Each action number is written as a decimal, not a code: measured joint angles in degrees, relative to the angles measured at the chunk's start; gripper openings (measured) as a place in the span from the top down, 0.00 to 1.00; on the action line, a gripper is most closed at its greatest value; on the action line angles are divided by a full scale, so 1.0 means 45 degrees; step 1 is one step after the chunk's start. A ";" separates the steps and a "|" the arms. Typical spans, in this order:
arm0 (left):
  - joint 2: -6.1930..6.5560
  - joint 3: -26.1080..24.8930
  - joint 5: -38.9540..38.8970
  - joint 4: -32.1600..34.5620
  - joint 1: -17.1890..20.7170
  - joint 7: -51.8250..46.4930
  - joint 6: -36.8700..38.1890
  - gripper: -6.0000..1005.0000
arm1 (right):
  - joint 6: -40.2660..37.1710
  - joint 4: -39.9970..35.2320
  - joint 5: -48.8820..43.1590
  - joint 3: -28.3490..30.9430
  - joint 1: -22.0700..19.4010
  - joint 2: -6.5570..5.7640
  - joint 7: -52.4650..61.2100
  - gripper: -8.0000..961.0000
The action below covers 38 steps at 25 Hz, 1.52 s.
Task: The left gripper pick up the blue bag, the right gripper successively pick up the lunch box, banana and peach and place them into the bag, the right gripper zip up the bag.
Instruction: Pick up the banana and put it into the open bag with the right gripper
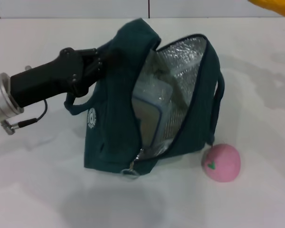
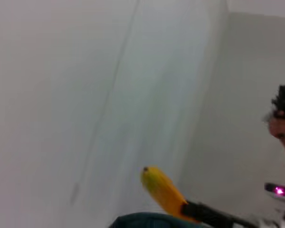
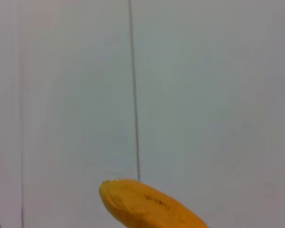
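Observation:
The blue bag (image 1: 114, 123) stands open on the white table, its silver lining showing. My left gripper (image 1: 96, 61) is shut on the bag's upper left rim and holds it up. The lunch box (image 1: 149, 107) stands inside the bag. The peach (image 1: 222, 162) lies on the table just right of the bag's front corner. The banana (image 1: 275, 8) hangs at the top right edge of the head view, above and behind the bag. In the left wrist view my right gripper (image 2: 192, 210) is shut on the banana (image 2: 162, 190), above the bag's rim (image 2: 147, 221). The banana's tip also shows in the right wrist view (image 3: 147, 206).
The white table (image 1: 38, 190) spreads around the bag. A white wall with a dark vertical seam (image 3: 134, 95) stands behind it. The zipper's metal ring pull (image 1: 131, 168) hangs at the bag's front lower end.

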 joint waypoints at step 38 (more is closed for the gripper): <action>-0.0033 0.0001 -0.0222 -0.0091 -0.0114 -0.0188 -0.0361 0.94 | -0.3911 -0.7861 -1.3003 -0.3514 0.8615 -0.0150 0.6822 0.47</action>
